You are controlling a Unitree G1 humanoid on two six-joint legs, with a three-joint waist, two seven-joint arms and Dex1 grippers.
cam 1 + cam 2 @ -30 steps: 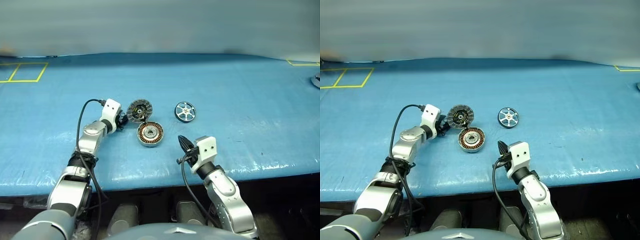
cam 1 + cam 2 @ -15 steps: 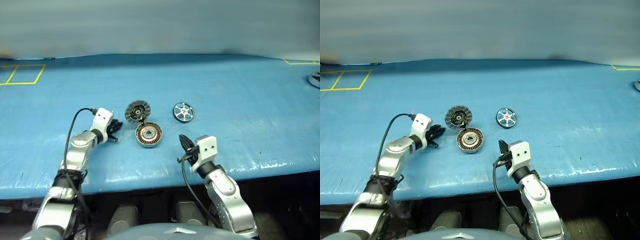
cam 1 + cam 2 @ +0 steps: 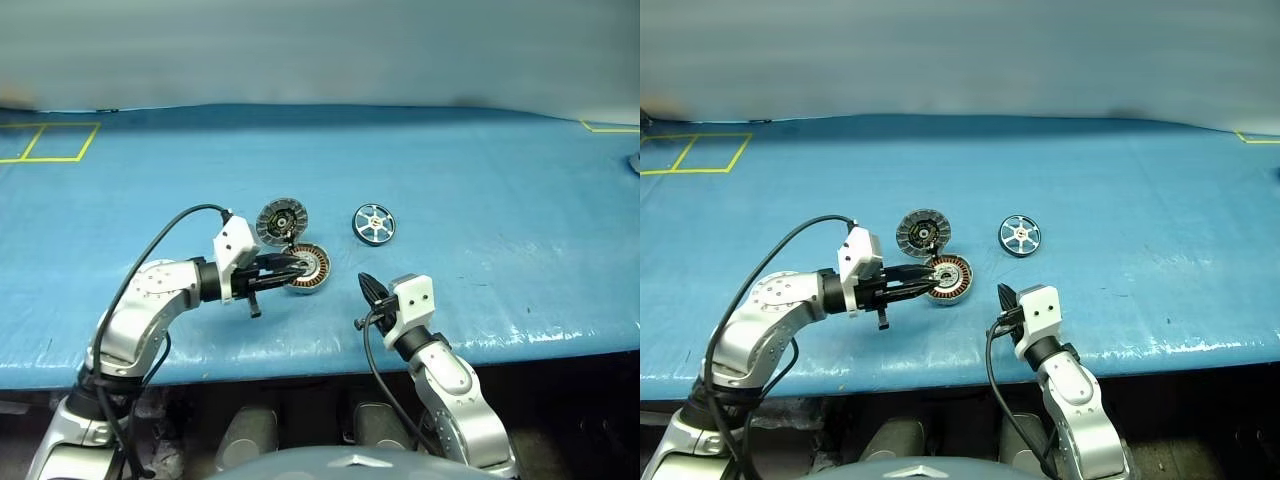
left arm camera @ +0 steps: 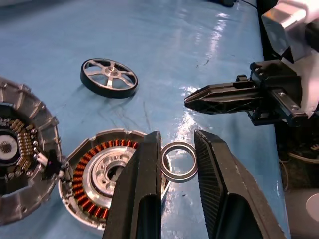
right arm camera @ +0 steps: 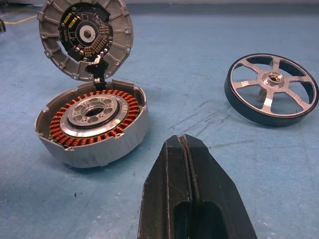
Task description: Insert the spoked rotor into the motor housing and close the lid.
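Above the blue table (image 3: 480,200), the left gripper (image 4: 175,149) pinches a thin metal ring (image 4: 179,161) over the motor housing (image 5: 92,124).
The right gripper (image 5: 187,149) rests nearby, fingers pressed together; the lid (image 5: 87,37) stands hinged open behind, the spoked rotor (image 5: 271,89) lying apart.

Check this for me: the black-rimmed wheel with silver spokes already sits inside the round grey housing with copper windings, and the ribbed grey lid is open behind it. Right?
Not quite. The black-rimmed spoked wheel is not inside the housing; it lies on the blue table, apart from it, as the right wrist view shows. The ribbed grey lid is indeed open behind the housing.
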